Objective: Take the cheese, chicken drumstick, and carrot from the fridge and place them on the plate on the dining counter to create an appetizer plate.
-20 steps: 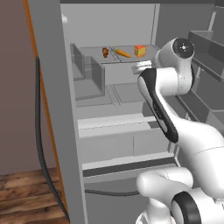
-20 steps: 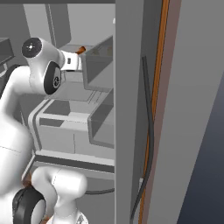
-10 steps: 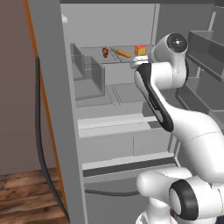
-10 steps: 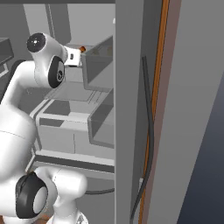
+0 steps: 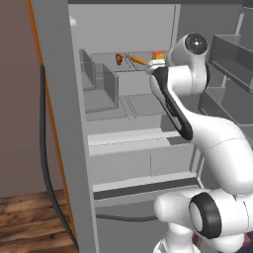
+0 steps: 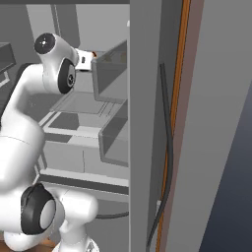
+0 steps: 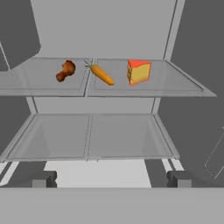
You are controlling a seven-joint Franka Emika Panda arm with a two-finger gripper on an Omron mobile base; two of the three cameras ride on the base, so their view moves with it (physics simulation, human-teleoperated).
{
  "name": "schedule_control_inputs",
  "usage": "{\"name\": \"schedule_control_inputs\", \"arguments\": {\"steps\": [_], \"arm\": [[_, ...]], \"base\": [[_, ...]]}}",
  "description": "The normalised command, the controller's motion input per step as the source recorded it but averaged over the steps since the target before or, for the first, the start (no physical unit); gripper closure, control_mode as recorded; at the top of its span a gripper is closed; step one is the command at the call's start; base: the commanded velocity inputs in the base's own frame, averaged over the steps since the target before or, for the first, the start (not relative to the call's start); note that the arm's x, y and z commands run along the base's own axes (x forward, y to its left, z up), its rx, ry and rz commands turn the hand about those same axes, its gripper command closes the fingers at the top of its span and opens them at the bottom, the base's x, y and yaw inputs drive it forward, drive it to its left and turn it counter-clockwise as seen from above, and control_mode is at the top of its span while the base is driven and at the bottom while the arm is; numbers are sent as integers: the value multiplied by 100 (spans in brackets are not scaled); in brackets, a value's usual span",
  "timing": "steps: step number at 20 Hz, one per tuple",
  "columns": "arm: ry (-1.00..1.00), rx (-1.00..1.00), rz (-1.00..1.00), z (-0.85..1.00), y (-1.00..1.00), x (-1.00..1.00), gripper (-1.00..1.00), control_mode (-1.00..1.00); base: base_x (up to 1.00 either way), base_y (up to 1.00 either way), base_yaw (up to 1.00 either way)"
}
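grey fridge (image 5: 123, 143) open, we find gripper (image 7: 111, 178) with jaws apart and empty, facing drumstick (image 7: 65, 71), carrot (image 7: 101, 74), cheese (image 7: 138, 71); next, reach in, choosing one.

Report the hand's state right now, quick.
Hand: open and holding nothing, its fingertips wide apart and short of the fridge shelf with the chicken drumstick, carrot and cheese.

Drumstick (image 7: 65, 71), carrot (image 7: 101, 74), cheese (image 7: 138, 71) side by side on upper fridge shelf (image 7: 183, 85)
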Motion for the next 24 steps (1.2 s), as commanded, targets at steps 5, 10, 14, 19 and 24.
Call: {"name": "schedule_control_inputs", "arguments": {"steps": [5, 10, 14, 19, 24], "arm": [[0, 0, -1, 0, 0, 28, -100, -100], [0, 0, 0, 0, 2, 32, -100, -100], [0, 0, 0, 0, 3, 40, -100, -100], [0, 0, 0, 0, 5, 34, -100, -100], [0, 0, 0, 0, 3, 34, -100, -100]], "base": [[0, 0, 0], [0, 0, 0], [0, 0, 0], [0, 0, 0], [0, 0, 0]]}}
